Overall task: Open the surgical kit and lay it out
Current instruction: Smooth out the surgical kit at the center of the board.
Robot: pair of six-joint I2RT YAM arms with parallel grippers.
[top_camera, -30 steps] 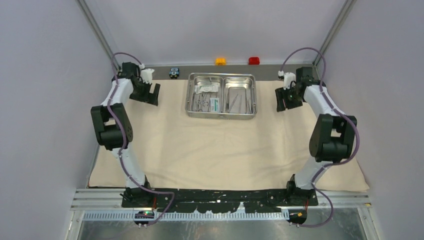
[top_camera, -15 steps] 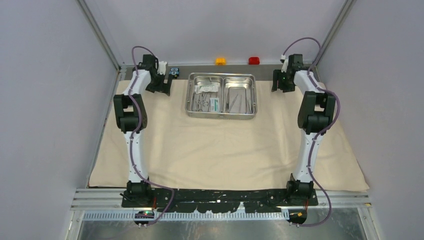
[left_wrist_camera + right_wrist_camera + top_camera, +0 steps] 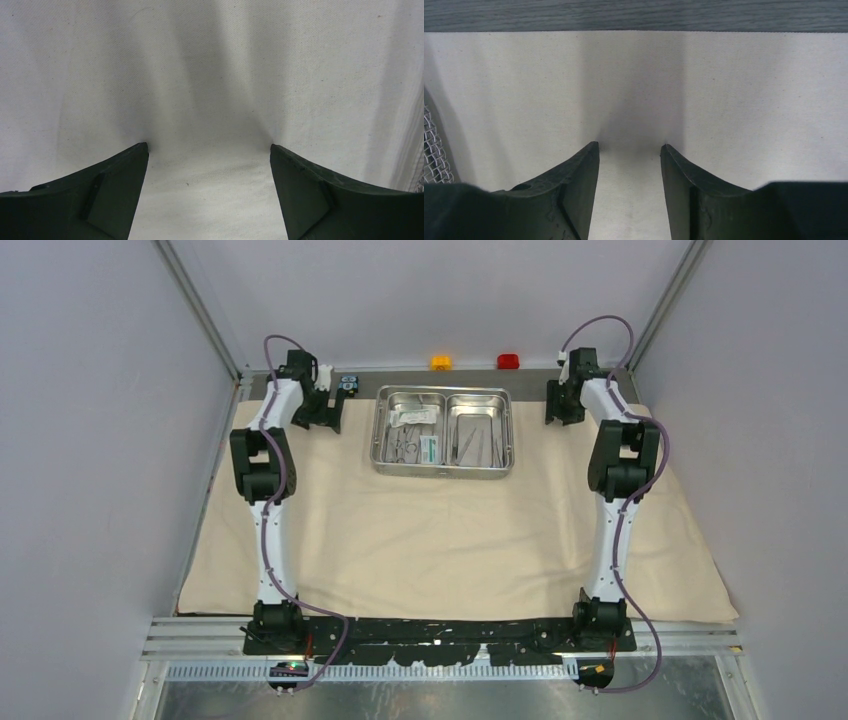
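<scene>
The beige cloth wrap lies spread flat over the table. On its far middle stands the steel two-compartment tray. Its left half holds ring-handled forceps and a white-and-green packet; thin straight tools lie in the right half. My left gripper is left of the tray, open wide, both fingertips touching the cloth. My right gripper is right of the tray near the cloth's back edge, open with a narrower gap, its fingertips on the cloth.
A small black-and-blue block sits just behind the left gripper. Orange and red buttons stand at the back wall. Bare grey tabletop runs beyond the cloth's back edge. Enclosure walls close in on both sides.
Both arms have stretched out, carrying the grippers back and inward toward the tray's sides and down onto the cloth. Little has moved in the last half second.
</scene>
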